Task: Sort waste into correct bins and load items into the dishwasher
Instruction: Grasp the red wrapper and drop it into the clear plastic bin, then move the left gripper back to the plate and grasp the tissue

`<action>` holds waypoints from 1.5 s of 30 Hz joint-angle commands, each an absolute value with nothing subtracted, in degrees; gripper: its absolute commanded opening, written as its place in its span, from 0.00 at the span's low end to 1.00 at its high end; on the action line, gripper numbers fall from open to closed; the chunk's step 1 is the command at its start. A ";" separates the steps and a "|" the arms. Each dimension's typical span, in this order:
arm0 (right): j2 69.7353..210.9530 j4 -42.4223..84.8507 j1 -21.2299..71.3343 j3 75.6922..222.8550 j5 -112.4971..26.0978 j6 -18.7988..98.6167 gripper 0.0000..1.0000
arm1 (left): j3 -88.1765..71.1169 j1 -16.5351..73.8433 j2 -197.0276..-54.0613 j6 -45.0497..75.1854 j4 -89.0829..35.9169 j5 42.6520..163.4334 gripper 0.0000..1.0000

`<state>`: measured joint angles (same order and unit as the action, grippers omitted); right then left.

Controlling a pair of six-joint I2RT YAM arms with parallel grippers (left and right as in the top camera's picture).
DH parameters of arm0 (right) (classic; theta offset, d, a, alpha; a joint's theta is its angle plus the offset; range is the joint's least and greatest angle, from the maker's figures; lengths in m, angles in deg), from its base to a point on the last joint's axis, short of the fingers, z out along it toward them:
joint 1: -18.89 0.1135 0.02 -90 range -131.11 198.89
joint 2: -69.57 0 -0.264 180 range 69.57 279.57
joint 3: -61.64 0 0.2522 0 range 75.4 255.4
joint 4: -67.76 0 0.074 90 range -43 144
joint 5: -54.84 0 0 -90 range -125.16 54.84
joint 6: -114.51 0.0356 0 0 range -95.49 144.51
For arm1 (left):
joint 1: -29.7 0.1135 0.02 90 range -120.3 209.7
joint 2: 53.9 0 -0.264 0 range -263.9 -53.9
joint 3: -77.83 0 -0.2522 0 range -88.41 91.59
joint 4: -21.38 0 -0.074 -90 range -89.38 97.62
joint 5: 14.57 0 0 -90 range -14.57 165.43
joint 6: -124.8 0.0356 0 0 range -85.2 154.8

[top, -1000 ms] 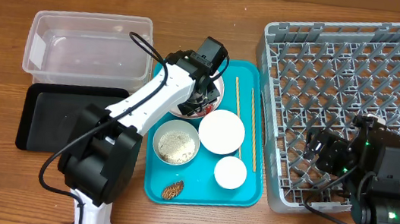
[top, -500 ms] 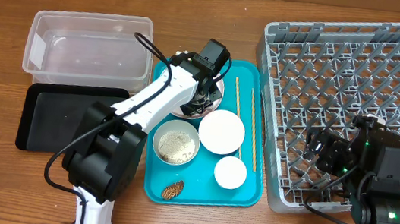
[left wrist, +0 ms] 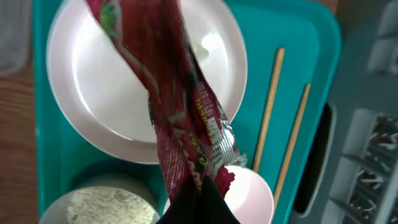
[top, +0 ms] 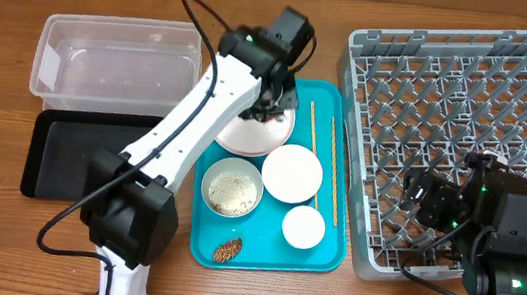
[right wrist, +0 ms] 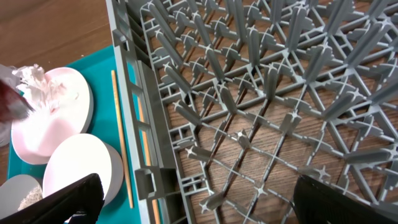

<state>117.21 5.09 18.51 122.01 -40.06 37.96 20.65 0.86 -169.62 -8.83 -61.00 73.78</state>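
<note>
Within the last second the left gripper (left wrist: 198, 202) had closed tight on the red foil wrapper (left wrist: 180, 106) and risen. The wrapper now dangled over the large plate (top: 245, 137) at the teal tray's (top: 265, 259) 11 o'clock corner. That piece of waste looked ready to travel toward the bins at 9 o'clock, either the clear tub (top: 123, 21) or the black tray (top: 51, 157). The right gripper (right wrist: 199, 199) stayed spread wide over the dish rack (top: 473, 83).
</note>
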 commanded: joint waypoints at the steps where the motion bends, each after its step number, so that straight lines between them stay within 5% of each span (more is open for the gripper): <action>1: 116.68 5.47 18.27 123.47 -39.52 37.57 1.00 | 25.92 5.06 -167.87 -5.42 -63.03 67.00 0.04; 16: 116.68 5.66 18.27 123.47 -39.52 37.57 1.00 | 26.07 26.92 -167.96 -5.44 -64.28 68.22 0.04; 17: 116.68 5.64 18.27 123.47 -39.52 37.57 1.00 | 26.07 27.09 -167.96 -5.40 -64.12 68.20 0.11; 18: 116.68 5.64 18.27 123.47 -39.52 37.57 1.00 | 26.07 27.07 -167.96 -5.36 -64.08 68.20 0.28; 19: 116.68 5.64 18.27 123.47 -39.52 37.57 1.00 | 26.07 27.07 -167.96 -4.31 -63.90 68.38 0.71; 21: 116.68 5.64 18.27 123.47 -39.52 37.57 1.00 | 26.09 26.87 -167.96 -1.55 -63.38 70.34 1.00; 45: 116.68 5.60 18.27 123.47 -39.54 37.59 1.00 | 26.07 4.60 -173.23 11.41 -53.54 66.26 0.99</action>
<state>117.21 5.31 18.51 122.01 -40.06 37.99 25.02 4.60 -169.77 9.99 -53.24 68.81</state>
